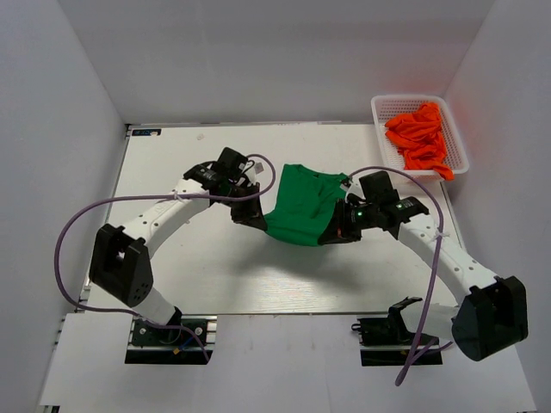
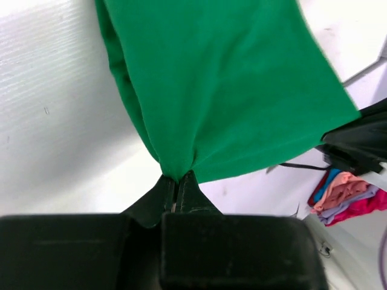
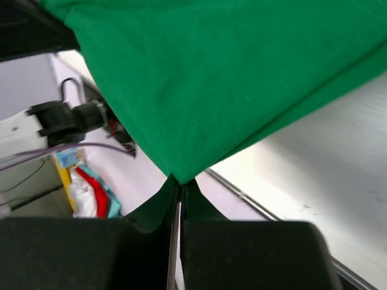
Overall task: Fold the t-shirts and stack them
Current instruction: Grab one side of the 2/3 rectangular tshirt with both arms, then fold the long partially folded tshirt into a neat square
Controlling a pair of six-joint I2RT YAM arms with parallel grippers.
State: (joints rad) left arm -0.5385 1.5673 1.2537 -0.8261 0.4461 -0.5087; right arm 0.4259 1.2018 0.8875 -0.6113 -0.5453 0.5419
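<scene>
Corners of the green t-shirt (image 1: 301, 211) are clamped in the closed left tool (image 2: 177, 181) and closed right tool (image 3: 180, 183), the cloth hanging between them above the counter (image 1: 198, 262), while orange t-shirts (image 1: 422, 138) lie heaped in the white basket (image 1: 405, 98) at the far right.

No text, brand or number is showing legibly in any view. A small dark strip (image 1: 146, 132) is sitting at the far left corner of the white worktop (image 1: 198, 271), its marks too small to read.
</scene>
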